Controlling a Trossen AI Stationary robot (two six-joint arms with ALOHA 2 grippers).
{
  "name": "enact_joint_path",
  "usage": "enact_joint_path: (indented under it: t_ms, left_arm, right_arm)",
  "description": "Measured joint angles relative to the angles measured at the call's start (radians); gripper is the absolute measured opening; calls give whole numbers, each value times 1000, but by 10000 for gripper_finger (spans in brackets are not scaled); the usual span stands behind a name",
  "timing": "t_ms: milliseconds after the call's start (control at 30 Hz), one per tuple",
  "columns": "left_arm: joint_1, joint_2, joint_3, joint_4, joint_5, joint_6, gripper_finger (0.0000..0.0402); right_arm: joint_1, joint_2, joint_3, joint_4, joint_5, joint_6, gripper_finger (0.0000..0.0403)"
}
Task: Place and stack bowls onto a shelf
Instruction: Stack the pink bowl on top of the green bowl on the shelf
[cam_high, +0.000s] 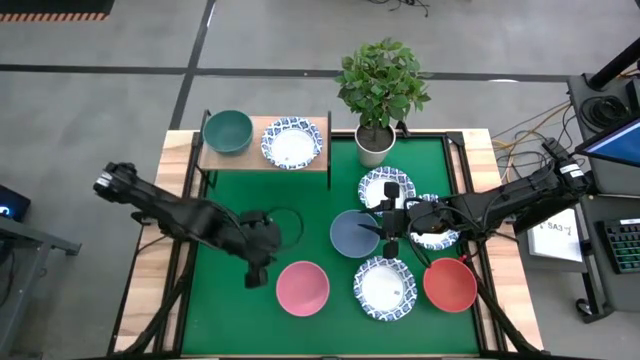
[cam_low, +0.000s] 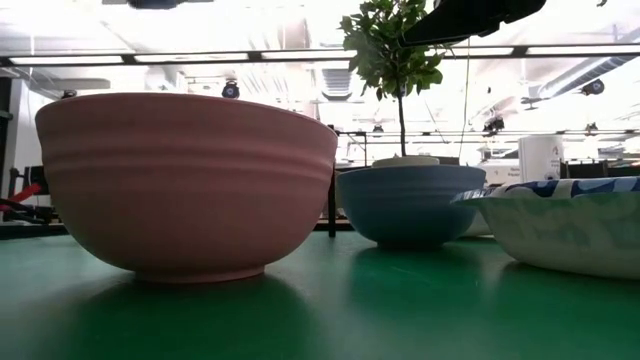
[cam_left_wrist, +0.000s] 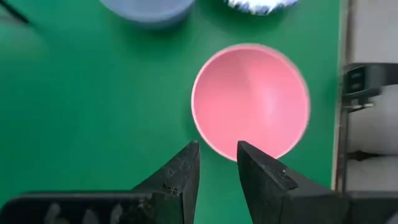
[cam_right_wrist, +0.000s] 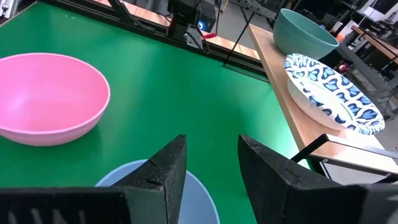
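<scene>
The shelf (cam_high: 262, 160) stands at the table's far left, with a dark green bowl (cam_high: 228, 131) and a blue-patterned bowl (cam_high: 292, 145) side by side on its board. On the table rest a pink bowl (cam_high: 302, 287), a grey-blue bowl (cam_high: 352, 233), a red bowl (cam_high: 449, 284) and three patterned bowls (cam_high: 385, 288), (cam_high: 386, 185), (cam_high: 437, 238). My left gripper (cam_left_wrist: 217, 155) is open, just left of the pink bowl's rim (cam_left_wrist: 214, 146). My right gripper (cam_right_wrist: 211, 152) is open above the grey-blue bowl (cam_right_wrist: 199, 193), at its right side.
A potted plant (cam_high: 376, 95) in a pale pot stands at the far edge, right of the shelf. Green tabletop (cam_high: 230, 310) lies bare at the near left. My right arm (cam_high: 500, 205) reaches over one patterned bowl. In the low view the pink bowl (cam_low: 190, 180) stands nearest.
</scene>
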Motion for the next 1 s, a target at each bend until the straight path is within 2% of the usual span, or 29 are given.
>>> enact_joint_path:
  t_ms: [100,333,600,700,800,1000]
  left_arm:
    - [-10,59,-17,5,13,-47,91]
    - [-37,168,-7,87,22,-41,111]
    - [-39,247,15,87,26,-36,178]
    - [-38,266,9,86,-16,-30,197]
    - [-32,288,4,85,-55,-30,200]
    - [-7,335,0,90,-61,-57,188]
  right_arm:
    - [0,0,0,0,0,-1,134]
    - [0,0,0,0,-14,-4,134]
    - [0,0,0,-1,-29,-31,134]
    - [0,0,0,-1,-29,-36,134]
    - [0,0,0,-1,-29,-39,134]
    - [0,0,0,0,-26,-39,134]
